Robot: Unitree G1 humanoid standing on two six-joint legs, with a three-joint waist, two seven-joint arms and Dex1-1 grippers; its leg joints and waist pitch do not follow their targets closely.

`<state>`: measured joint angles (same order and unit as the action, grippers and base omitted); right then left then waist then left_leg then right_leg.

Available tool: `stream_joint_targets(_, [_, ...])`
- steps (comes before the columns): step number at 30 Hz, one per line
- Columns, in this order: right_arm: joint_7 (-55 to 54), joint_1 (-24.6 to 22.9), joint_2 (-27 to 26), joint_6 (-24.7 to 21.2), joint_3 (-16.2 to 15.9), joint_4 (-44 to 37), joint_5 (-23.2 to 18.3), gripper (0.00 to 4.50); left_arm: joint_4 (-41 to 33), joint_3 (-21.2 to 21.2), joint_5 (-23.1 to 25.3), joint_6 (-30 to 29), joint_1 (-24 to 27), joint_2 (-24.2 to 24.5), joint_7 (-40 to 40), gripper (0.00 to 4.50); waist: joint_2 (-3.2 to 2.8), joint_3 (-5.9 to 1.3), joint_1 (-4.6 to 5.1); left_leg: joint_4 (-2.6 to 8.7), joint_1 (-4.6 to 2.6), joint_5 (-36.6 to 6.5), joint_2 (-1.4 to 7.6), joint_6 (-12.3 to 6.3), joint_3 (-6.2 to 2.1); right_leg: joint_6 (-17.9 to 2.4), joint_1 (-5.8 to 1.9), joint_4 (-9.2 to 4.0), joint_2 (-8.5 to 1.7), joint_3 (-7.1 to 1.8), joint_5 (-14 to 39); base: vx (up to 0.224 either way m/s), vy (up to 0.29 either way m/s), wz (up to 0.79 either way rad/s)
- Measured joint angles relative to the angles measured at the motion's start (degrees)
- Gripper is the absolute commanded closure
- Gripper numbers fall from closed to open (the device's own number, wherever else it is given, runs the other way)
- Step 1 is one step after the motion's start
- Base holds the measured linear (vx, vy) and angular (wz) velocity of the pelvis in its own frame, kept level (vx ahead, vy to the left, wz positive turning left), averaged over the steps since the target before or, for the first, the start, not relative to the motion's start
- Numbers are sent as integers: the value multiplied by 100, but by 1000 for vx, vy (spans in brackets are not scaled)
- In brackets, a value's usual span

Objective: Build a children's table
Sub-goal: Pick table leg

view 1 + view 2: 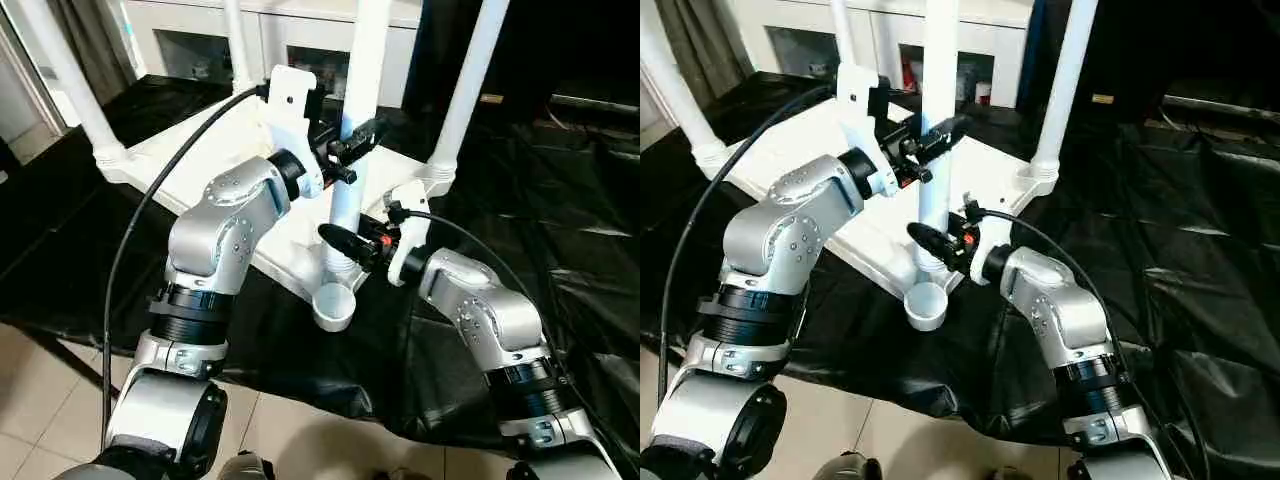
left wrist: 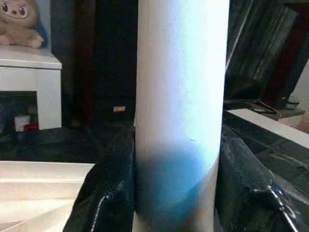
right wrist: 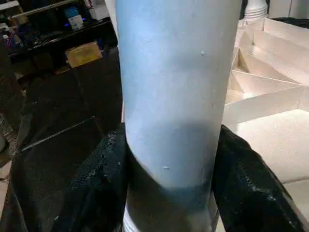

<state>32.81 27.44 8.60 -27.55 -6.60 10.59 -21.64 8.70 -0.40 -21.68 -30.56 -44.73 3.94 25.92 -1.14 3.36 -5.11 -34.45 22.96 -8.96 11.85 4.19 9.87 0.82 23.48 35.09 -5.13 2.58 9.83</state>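
The white table top (image 1: 190,150) lies underside up on a black sheet. Three white legs stand upright in its corner sockets: far left (image 1: 70,80), back (image 1: 237,40) and right (image 1: 470,80). Both grippers hold a fourth leg (image 1: 365,60) upright. My left gripper (image 1: 350,150) is shut on it higher up, with its fingers (image 2: 104,193) pressed against the tube (image 2: 181,96). My right gripper (image 1: 350,243) is shut on the same leg (image 3: 176,87) lower down. The leg's lower end sits just behind the open round socket (image 1: 333,305) at the near corner. Whether it touches the socket I cannot tell.
The black sheet (image 1: 560,200) covers the work surface, and its front edge drops to a tiled floor (image 1: 40,380). White cabinets (image 1: 200,40) stand behind. A black cable (image 1: 140,220) loops from my left wrist. A plush toy (image 2: 19,21) sits on a white shelf.
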Motion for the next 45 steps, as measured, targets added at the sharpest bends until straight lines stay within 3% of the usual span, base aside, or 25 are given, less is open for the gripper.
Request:
stream_joint_targets(6, [260,36,194,84,-7,65,4,255,-117,-52,-5,-66,23,-7,-18,269,0,0,0,0,0,0,0,0,1,1,-1,0,0,0,-2,0,0,0])
stream_joint_targets(7, [285,36,211,84,-7,65,3,255,-117,-59,-5,-66,23,-8,-14,213,0,0,4,0,0,0,0,0,1,1,0,1,0,-1,-2,0,0,0])
stream_joint_targets(15, [974,36,799,29,113,78,-125,257,88,184,-555,-355,-55,372,826,161,0,0,6,0,-2,0,0,0,7,1,0,2,0,0,-2,0,0,0])
stream_joint_targets(21, [1823,42,1215,-348,166,-199,-551,257,338,219,-939,-669,-107,553,1584,161,5,1,-5,-1,-1,1,0,-2,8,1,-1,2,0,0,-2,0,0,0])
stream_joint_targets(25, [1969,43,1293,-432,166,-206,-592,257,359,163,-940,-675,-134,603,1645,161,5,1,-5,-2,-1,1,0,-2,8,-1,-1,4,0,0,-3,0,0,0])
stream_joint_targets(26, [1981,43,1296,-446,166,-207,-595,257,377,163,-942,-677,-138,595,1651,189,5,1,-5,-2,-1,1,0,-2,8,-2,-1,5,0,0,-3,0,0,0])
stream_joint_targets(29, [1986,43,1297,-478,167,-208,-596,257,506,170,-951,-690,-206,500,1640,196,5,1,-8,-3,-1,1,0,-3,9,-3,-1,7,-1,0,-4,0,0,0])
stream_joint_targets(36, [1956,44,1290,-580,181,-352,-598,257,669,275,-1117,-794,-359,347,1491,263,15,1,-5,-3,-2,3,0,-5,10,-3,-1,8,-2,0,-4,0,0,0])
stream_joint_targets(45, [1860,43,1105,-554,153,-378,-545,257,644,352,-1211,-958,-360,517,1649,268,44,2,-8,-3,-2,4,0,-7,10,-3,0,7,-2,0,-4,0,0,0])
